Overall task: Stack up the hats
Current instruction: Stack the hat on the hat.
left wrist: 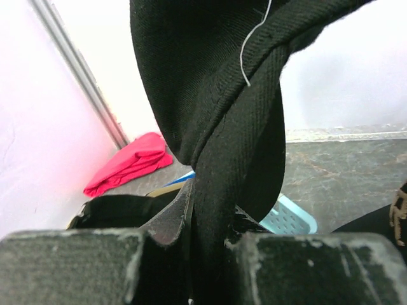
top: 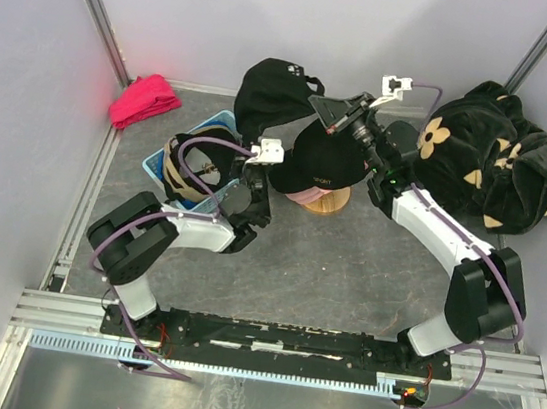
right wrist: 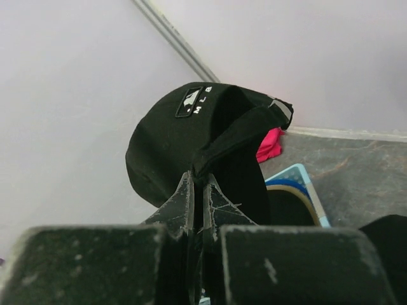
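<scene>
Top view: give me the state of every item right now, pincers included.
Raised black cap: in the air, held by both pincers.
Left pincer: shut on the raised black cap.
Right pincer: shut on its back strap.
Lettered black cap: resting atop pink cap.
Basket cap: lying in blue basket, unstacked.
Red cloth: crumpled near the left wall.

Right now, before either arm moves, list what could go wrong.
1. The right jaws pinch the lifted black cap only by a thin rear edge; it may slip.
2. The left jaws clamp black cap fabric too; pulling apart could tug it loose.
3. The stacked black cap sits close between both arms; a swing might knock it off.
</scene>
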Robot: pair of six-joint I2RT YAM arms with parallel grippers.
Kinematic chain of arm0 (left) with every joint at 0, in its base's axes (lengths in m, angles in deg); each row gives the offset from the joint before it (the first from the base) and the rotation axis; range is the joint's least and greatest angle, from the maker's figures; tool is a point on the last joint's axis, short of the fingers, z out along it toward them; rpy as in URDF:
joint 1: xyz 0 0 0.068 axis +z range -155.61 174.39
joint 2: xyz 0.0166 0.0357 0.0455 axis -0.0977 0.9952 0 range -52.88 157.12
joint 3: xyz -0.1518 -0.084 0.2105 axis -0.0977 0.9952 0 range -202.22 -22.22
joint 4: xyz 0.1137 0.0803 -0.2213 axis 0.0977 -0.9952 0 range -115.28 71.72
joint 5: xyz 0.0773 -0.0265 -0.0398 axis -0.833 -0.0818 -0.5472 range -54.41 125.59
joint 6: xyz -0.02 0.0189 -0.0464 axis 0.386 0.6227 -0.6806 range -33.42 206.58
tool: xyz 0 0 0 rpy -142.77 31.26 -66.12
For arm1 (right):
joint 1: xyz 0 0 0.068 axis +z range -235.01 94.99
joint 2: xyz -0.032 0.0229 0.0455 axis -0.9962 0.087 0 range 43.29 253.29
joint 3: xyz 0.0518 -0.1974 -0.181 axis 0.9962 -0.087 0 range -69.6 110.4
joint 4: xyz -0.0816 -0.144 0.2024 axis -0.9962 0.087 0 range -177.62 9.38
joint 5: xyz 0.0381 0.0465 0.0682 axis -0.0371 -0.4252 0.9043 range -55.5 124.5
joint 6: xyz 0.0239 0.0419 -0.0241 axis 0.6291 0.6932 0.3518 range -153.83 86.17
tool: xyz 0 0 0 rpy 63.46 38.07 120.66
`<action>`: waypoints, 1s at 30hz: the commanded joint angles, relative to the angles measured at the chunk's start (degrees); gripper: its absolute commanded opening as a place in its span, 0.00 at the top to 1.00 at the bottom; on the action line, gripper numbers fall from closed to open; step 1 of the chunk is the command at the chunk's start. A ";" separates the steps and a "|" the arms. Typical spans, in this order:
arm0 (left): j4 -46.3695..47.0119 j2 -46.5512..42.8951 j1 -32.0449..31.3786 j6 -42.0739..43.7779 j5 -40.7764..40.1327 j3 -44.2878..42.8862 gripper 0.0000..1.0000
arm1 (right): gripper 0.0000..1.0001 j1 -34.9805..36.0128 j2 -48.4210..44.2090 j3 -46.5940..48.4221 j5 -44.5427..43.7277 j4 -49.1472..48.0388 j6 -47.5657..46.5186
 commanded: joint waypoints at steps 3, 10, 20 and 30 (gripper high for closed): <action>-0.17 2.13 0.76 1.03 2.94 -5.27 0.97 | 0.98 -6.31 -4.45 -5.05 -3.88 -9.01 2.92; -7.35 3.97 0.67 0.66 8.34 -9.33 0.97 | 0.98 -11.65 -3.94 -9.19 -3.90 -12.69 7.68; -14.30 1.95 -0.33 0.15 14.32 -7.01 0.97 | 0.98 -16.04 -4.39 -16.59 -3.51 -16.56 11.18; -17.32 -2.05 -0.48 3.14 18.59 -3.37 0.97 | 0.98 -17.80 -7.00 -22.68 -3.13 -18.77 13.03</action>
